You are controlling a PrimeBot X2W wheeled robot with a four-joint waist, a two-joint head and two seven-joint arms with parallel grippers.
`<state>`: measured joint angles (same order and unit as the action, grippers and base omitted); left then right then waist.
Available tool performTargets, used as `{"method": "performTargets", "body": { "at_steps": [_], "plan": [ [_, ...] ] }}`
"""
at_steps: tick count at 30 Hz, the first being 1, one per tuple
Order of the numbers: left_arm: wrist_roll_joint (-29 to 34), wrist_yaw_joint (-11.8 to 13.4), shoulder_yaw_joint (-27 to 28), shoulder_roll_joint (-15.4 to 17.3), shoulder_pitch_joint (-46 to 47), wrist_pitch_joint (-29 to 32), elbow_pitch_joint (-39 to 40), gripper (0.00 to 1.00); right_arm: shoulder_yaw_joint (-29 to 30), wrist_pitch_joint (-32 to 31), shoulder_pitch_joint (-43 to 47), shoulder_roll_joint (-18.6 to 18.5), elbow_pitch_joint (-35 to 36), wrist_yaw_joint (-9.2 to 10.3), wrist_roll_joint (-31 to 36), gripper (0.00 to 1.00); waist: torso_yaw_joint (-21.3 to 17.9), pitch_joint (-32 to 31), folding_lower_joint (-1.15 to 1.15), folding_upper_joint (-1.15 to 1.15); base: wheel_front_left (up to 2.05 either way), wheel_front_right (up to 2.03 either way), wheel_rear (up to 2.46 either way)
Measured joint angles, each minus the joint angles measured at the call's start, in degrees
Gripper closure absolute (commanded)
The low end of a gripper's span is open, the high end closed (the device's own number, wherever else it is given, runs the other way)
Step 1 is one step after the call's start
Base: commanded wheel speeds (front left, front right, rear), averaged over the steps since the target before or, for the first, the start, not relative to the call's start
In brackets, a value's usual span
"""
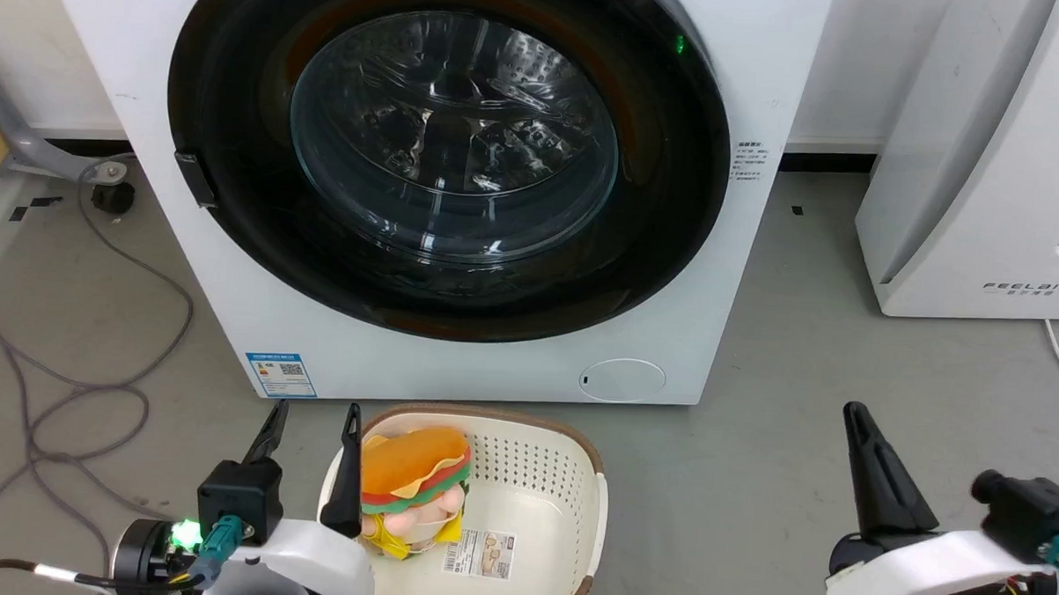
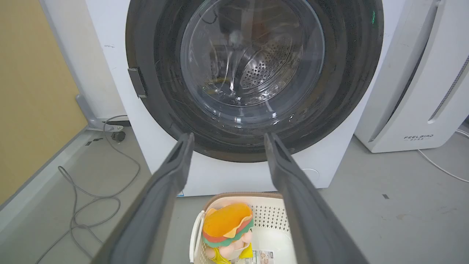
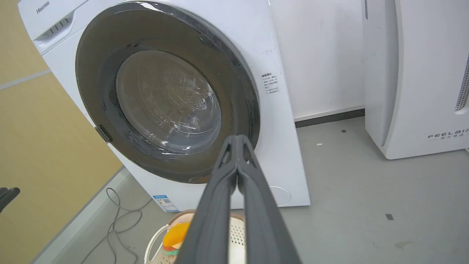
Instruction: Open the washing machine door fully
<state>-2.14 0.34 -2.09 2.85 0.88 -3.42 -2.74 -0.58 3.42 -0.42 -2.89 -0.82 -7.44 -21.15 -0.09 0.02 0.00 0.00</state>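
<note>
Lowest in the head view, at about 7 o'clock, the left gripper hangs with its two dark fingers spread apart and nothing between them. At 5 o'clock the right gripper has its fingers pressed together into a single point, also empty. Between the two, at 6 o'clock, a cream basket sits on the grey floor just in front of the washing machine, with a burger-shaped soft toy lying in its left end. The washing machine door fills the upper middle of the view, from 10 to 2 o'clock. It looks fully shut, its black ring lying flush against the white front. Its small handle tab sticks out at the door's own 9 o'clock edge, well apart from both grippers. A white appliance stands at 3 o'clock, and loose cables trail across the floor at 8 o'clock. The task appears to be at its very start, with the reach not begun and no contact made. The released left gripper seems the better placed. It would need to rise toward 10 o'clock, close on or hook behind the tab, and pull outward. It would then have to swing the door wide toward its 3 o'clock side, where the hinge probably sits.
</note>
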Motion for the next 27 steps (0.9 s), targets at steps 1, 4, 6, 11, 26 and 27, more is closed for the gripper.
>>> {"method": "performTargets", "body": {
  "at_steps": [1, 4, 6, 11, 26, 27],
  "plan": [
    [-0.1, 0.0, -0.1, 0.0, 0.0, -0.1, -0.1, 0.00, 0.0, 0.1, -0.1, 0.0, 0.0, 0.00, -1.7, 1.00, 0.0, 0.0, 0.00, 0.00, 0.00, 0.00, 0.00],
    [-0.3, 0.0, -0.3, 0.0, 0.0, -0.3, -0.3, 0.00, 0.1, 0.5, -0.4, 0.0, 0.0, 0.00, -6.6, 1.00, 0.0, 0.1, 0.00, 0.00, 0.00, 0.00, 0.00],
    [-0.5, 0.0, -0.4, 0.0, 0.0, -0.7, -0.4, 0.00, 0.1, 0.7, -1.4, 0.0, 0.0, 0.00, -10.0, 1.00, -0.1, 0.2, 0.00, 0.00, 0.00, 0.00, 0.00],
    [-0.6, -0.2, -0.6, 0.0, 0.3, -1.2, -0.7, 0.00, 0.5, 1.3, -4.6, 0.0, -0.4, 0.00, -17.4, 1.00, -0.1, 0.7, 0.00, 0.00, 0.00, 0.00, 0.00],
    [-1.1, -1.1, -0.7, 0.0, 2.2, -3.0, -0.2, 0.00, 0.3, 2.0, -18.8, -3.5, -8.2, 0.01, -35.1, 1.00, 0.3, 3.7, 0.00, 0.00, 0.00, 0.00, 0.00],
    [-1.1, -1.1, -0.6, 0.0, 2.5, -3.2, 0.0, 0.00, 0.1, 2.0, -20.1, -4.1, -9.1, 0.01, -36.1, 1.00, 0.4, 4.0, 0.00, 0.00, 0.00, 0.00, 0.00]
  ]
}}
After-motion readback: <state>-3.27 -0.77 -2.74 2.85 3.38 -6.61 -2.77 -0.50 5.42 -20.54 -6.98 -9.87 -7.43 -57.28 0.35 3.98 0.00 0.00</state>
